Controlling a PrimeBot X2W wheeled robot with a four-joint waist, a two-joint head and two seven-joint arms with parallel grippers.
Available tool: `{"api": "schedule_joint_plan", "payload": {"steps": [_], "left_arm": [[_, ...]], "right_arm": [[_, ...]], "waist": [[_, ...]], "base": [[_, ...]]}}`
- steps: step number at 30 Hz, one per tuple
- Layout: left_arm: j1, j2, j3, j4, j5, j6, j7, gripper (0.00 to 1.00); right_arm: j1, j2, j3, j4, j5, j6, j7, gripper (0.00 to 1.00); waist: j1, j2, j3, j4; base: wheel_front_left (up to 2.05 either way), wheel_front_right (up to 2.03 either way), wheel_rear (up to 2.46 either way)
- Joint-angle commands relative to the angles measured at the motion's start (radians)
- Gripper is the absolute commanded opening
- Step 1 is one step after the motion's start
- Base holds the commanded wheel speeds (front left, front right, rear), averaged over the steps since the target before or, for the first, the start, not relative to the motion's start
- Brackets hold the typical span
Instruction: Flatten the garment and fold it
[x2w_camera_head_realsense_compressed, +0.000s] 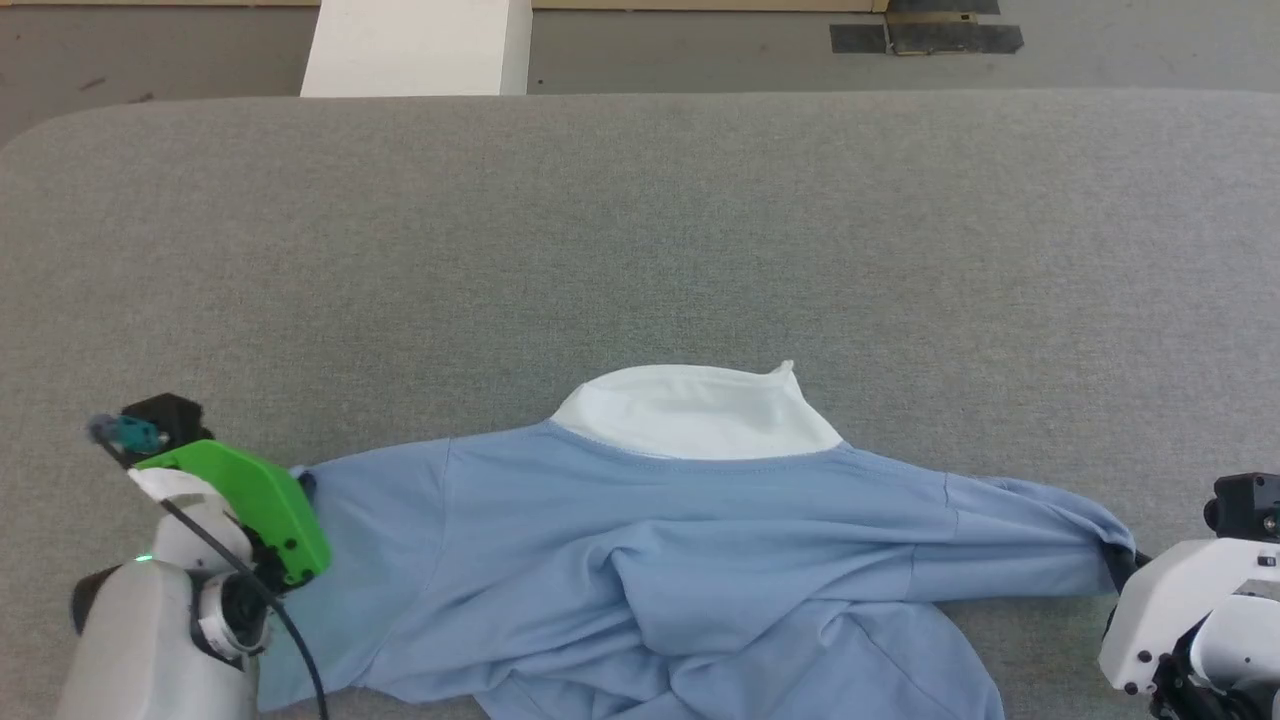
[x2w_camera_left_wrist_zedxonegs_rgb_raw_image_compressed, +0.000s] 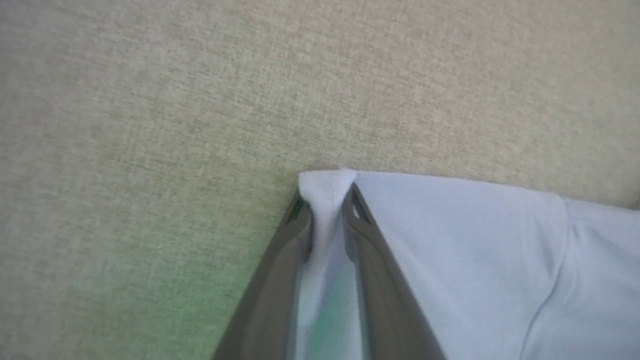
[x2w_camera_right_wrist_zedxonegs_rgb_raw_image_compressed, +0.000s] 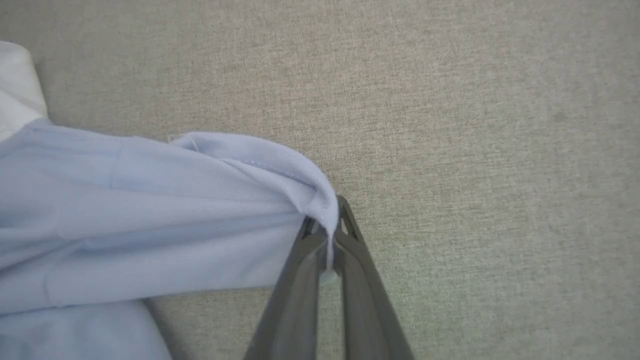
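By its look the light-blue shirt (x2w_camera_head_realsense_compressed: 700, 530) is soft, light, limp; sleeve hems, 1 each side of its white neck panel (x2w_camera_head_realsense_compressed: 690, 412), suit gripping; the left tool (x2w_camera_left_wrist_zedxonegs_rgb_raw_image_compressed: 327, 200) and right tool (x2w_camera_right_wrist_zedxonegs_rgb_raw_image_compressed: 327, 232) each clamp 1

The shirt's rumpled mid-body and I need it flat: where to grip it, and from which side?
Grip the left sleeve end and right sleeve end, each from its outer side. They stick out sideways with the creases between, so outward pulls should smooth the shirt. The left gripper and right gripper pinch them now.
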Motion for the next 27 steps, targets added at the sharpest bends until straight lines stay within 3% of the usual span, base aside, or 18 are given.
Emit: {"api": "schedule_joint_plan", "payload": {"steps": [1, 11, 13, 16, 20, 27], "left_arm": [[0.037, -0.039, -0.032, 0.019, -0.012, -0.016, 0.025, 0.00], [0.017, -0.004, -0.042, -0.100, -0.040, -0.093, 0.007, 0.00], [-0.021, 0.010, -0.030, -0.146, -0.049, -0.111, -0.029, 0.00], [-0.099, 0.039, -0.016, -0.211, -0.058, -0.125, -0.056, 0.00], [-0.239, 0.039, 0.022, -0.265, -0.106, -0.120, -0.064, 0.00], [-0.539, 0.080, 0.019, -0.288, -0.020, -0.065, -0.117, 0.00]], "right_arm": [[-0.008, -0.002, 0.001, 0.000, 0.005, -0.002, -0.003, 0.00], [-0.047, -0.014, 0.051, -0.066, -0.034, -0.002, 0.040, 0.00], [-0.091, -0.051, 0.078, -0.098, -0.036, -0.002, 0.071, 0.00], [-0.191, -0.160, 0.135, -0.122, -0.060, -0.002, 0.119, 0.00], [-0.383, -0.268, 0.197, -0.084, -0.043, -0.002, 0.158, 0.00], [-0.809, -0.337, 0.237, 0.058, -0.048, -0.002, 0.154, 0.00]], "waist": [[0.0000, 0.0000, -0.005, 0.003], [0.0000, 0.0000, -0.036, 0.005], [0.0000, 0.0000, -0.031, 0.001], [0.0000, 0.0000, -0.010, -0.010], [0.0000, 0.0000, 0.042, -0.022], [0.0000, 0.0000, 0.164, -0.036]], "base": [[0.00, 0.00, 0.00], [0.00, 0.00, 0.00], [0.00, 0.00, 0.00], [0.00, 0.00, 0.00], [0.00, 0.00, 0.00], [0.00, 0.00, 0.00]]}}
